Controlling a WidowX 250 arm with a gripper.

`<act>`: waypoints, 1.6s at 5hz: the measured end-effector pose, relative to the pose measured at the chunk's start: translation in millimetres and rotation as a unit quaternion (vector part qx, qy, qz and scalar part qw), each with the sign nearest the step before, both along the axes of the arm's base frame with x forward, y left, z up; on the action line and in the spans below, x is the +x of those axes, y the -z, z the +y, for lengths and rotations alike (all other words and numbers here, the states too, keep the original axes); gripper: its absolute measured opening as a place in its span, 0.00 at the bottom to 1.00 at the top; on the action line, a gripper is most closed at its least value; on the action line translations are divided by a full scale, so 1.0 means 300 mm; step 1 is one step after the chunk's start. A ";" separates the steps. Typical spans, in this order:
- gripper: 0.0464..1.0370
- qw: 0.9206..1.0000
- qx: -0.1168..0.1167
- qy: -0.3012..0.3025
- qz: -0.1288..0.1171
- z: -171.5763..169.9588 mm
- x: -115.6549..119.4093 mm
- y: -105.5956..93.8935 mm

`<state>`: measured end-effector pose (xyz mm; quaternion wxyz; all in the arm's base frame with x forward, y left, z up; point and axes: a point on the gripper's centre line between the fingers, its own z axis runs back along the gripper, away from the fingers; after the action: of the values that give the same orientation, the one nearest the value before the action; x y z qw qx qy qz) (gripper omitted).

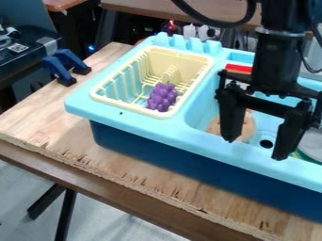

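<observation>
Leftward, purple grapes (162, 97) sit in the cream rack (125, 107), at ten o'clock from the gripper (254, 149). Next, a tan item (249, 128) lies partly hidden behind the gripper, whose spread, empty fingers point toward six under the upright arm (277, 61).

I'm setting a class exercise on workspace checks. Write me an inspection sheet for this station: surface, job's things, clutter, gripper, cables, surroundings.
Surface: wooden tabletop, rough and chipped along its front edge.
Job's things: toy sink; tan item in its basin, partly hidden, identity unclear; purple grapes in the yellow dish rack.
Clutter: red item at the basin's back; grey item at the right edge, cut off.
Gripper: black gripper over the basin, fingers apart, holding nothing.
Cables: black cable looping beside the arm.
Surroundings: blue clamps at the left.
</observation>
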<state>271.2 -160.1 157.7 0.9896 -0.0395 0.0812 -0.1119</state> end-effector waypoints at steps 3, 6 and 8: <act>0.96 0.995 0.048 0.032 -0.080 -0.032 -0.018 -0.007; 0.96 0.993 -0.004 -0.013 -0.115 -0.035 0.088 -0.055; 0.96 0.996 0.001 -0.024 -0.083 -0.079 0.158 -0.023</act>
<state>318.5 -184.0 164.5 0.9954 -0.0310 -0.0025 -0.0905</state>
